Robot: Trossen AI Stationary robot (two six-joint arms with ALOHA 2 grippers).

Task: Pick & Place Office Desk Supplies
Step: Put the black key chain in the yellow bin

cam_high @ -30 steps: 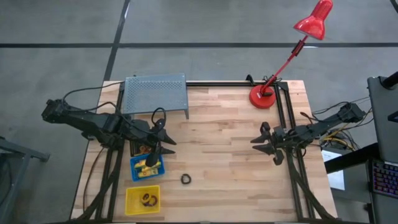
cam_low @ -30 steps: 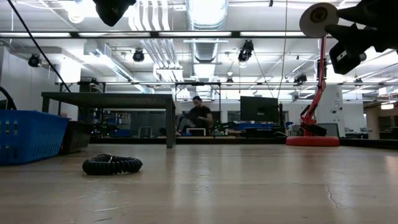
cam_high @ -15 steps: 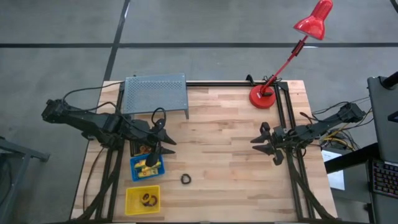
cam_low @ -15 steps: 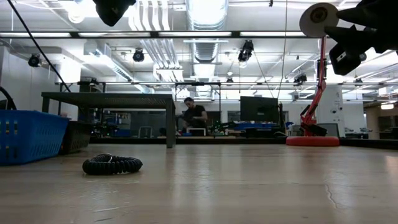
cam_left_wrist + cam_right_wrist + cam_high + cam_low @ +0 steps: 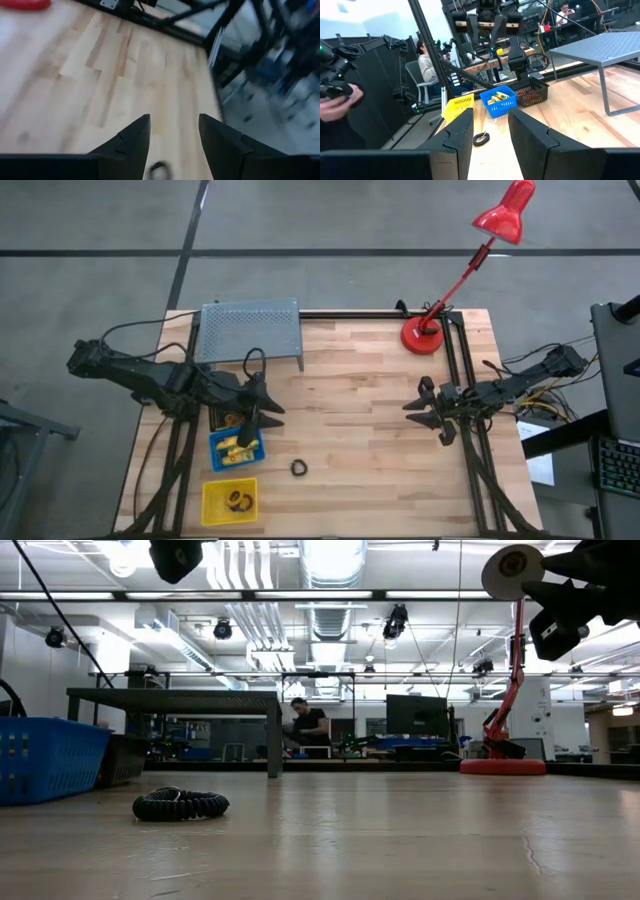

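A black coiled ring (image 5: 298,468) lies flat on the wooden table, also visible in the low view (image 5: 180,804) and the right wrist view (image 5: 480,138). The blue bin (image 5: 236,450) holds short yellow items. Dark rings lie in the yellow bin (image 5: 229,500). My left gripper (image 5: 262,408) hangs open above the blue bin's far side; its wrist view (image 5: 174,120) shows nothing between the fingers. At the table's right side my right gripper (image 5: 415,408) is open and pointing level toward the bins, with its fingers empty (image 5: 491,112).
A black bin (image 5: 228,418) stands behind the blue one. A grey perforated metal shelf (image 5: 250,332) stands at the far left and a red desk lamp (image 5: 425,335) at the far right. Bare wood lies between the arms. People are in the room beyond the table.
My left gripper has rolled about its own axis while staying above the blue bin, so its lower finger now reaches less far over the bin. My right gripper has kept still. The black ring has not moved.
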